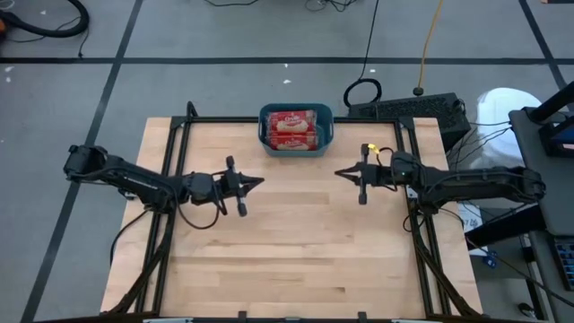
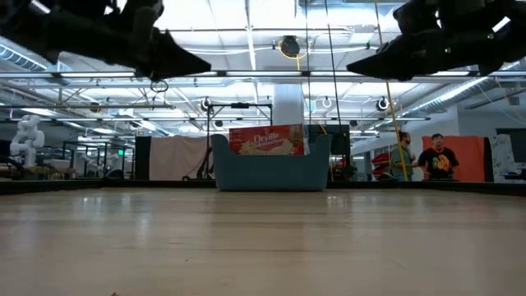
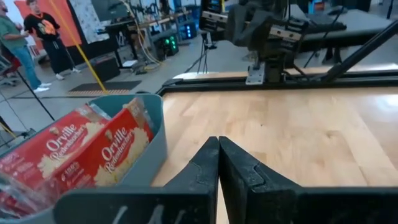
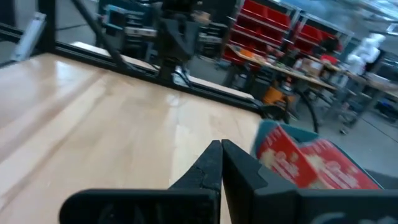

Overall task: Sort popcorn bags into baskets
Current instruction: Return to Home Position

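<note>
At the far edge of the bench (image 1: 296, 260), midway between the two arms, the teal basket (image 1: 296, 153) holds the popcorn bags (image 1: 292, 129). They are stacked label-up and rise above its low walls; in the low view one red packet stands over the rim. No packet lies loose on the wood in any view, so the sorting looks finished. The left pincer (image 1: 261, 182) hangs above the bench on its own side, tips pointing toward the middle, its two fingers pressed together with nothing between them. The right pincer (image 1: 338, 173) mirrors it on the other side, likewise closed and empty. Both are clear of the basket and well above the surface, which suits arms still drawing back rather than reaching, since nothing is left to fetch. Two people (image 2: 436, 158) stand in the room beyond the bench.
</note>
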{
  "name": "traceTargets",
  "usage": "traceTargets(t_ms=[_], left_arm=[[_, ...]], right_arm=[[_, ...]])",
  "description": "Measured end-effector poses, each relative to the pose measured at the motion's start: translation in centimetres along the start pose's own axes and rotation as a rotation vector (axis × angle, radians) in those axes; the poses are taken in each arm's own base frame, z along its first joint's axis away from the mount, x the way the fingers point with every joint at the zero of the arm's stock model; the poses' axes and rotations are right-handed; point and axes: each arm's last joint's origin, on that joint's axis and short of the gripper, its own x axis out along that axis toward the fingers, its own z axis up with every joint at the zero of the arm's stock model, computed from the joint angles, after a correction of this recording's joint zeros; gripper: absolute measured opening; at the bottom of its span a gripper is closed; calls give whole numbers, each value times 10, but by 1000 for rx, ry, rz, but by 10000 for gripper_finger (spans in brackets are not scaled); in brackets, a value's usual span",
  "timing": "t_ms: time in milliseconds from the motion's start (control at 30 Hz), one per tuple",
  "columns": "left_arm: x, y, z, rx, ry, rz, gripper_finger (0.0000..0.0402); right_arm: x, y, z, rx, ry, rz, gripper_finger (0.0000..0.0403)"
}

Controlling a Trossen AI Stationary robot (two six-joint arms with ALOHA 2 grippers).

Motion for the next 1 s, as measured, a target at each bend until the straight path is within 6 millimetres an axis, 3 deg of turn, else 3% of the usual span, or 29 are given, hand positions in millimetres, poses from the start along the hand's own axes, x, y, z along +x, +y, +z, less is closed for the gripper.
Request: traceTargets(t_ms=[533, 1000], left_arm=[[-27, 11, -43, -53, -83, 37, 9], [-56, 25, -58, -97, -127, 71, 6]], right_arm=[[-24, 11, -28, 20, -70, -81, 0], [-36, 14, -40, 49, -69, -173, 0]])
